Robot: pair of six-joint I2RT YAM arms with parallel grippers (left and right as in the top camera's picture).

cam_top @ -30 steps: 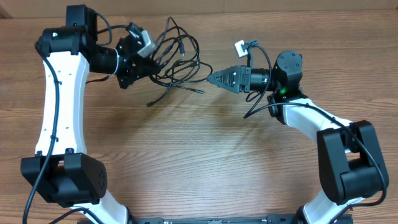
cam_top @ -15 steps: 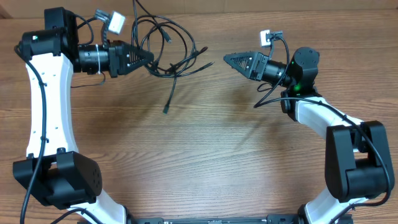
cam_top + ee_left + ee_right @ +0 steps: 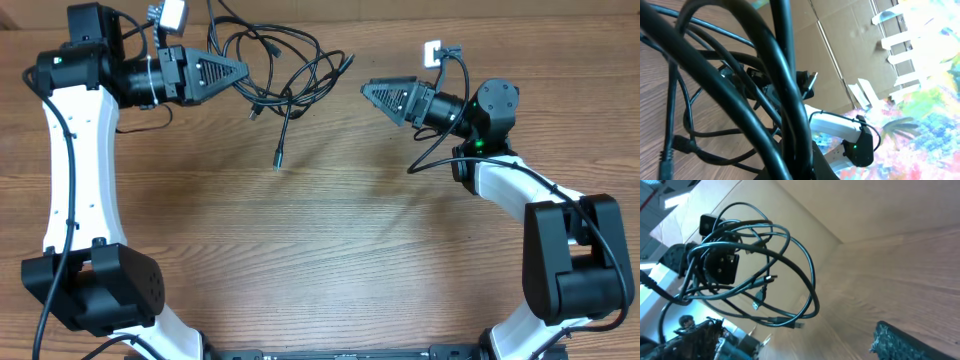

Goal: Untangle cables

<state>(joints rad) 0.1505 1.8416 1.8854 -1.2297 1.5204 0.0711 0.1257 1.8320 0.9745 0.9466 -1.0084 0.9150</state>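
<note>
The left fingers (image 3: 215, 72) are swinging toward 12 o'clock and turning to point at 3 o'clock, lifting the cables (image 3: 290, 75) up with them. The loose plug end (image 3: 277, 165) is drifting toward 3 o'clock. The right fingers (image 3: 385, 97) are backing off toward 1 o'clock, widening the gap to the bundle.

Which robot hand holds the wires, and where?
The left hand pinches the tangled cables at the bundle's edge nearest it. The right hand is open, holding nothing.
</note>
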